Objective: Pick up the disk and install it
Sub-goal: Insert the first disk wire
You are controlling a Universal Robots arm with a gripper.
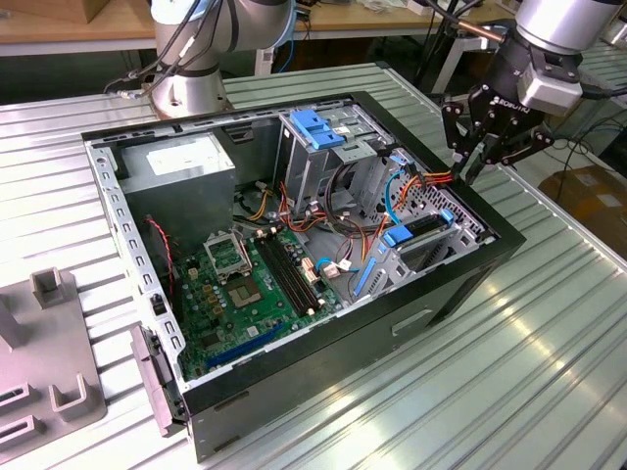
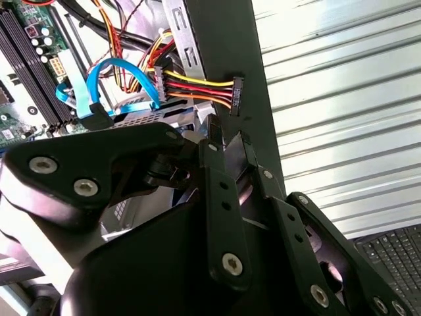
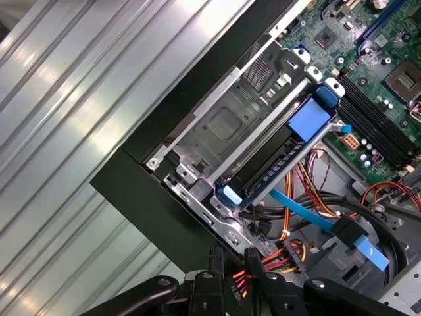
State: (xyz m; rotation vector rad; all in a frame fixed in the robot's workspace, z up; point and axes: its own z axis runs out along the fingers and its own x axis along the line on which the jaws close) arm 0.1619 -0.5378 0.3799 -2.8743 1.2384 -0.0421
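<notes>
The disk (image 1: 423,227) lies in the metal bay at the open computer case's corner, on the exterior view's right, with bright blue carrier pieces along its edges. The first wrist view has its dark edge (image 3: 264,174) running between a blue tab (image 3: 308,120) and a pale blue end piece. My gripper (image 1: 474,174) hangs above the case's black side wall (image 1: 490,211), just beyond the bay and apart from the disk. The fingertips sit close together with nothing between them in both wrist views (image 2: 228,137) (image 3: 232,253). A black power connector (image 2: 236,95) on coloured wires lies just past the tips.
Inside the case are the green motherboard (image 1: 245,284), a grey power supply box (image 1: 181,166), a drive cage with a blue latch (image 1: 318,127), and loose orange and blue cables (image 3: 309,214). A grey fixture (image 1: 44,352) stands on the ribbed metal table (image 1: 549,352).
</notes>
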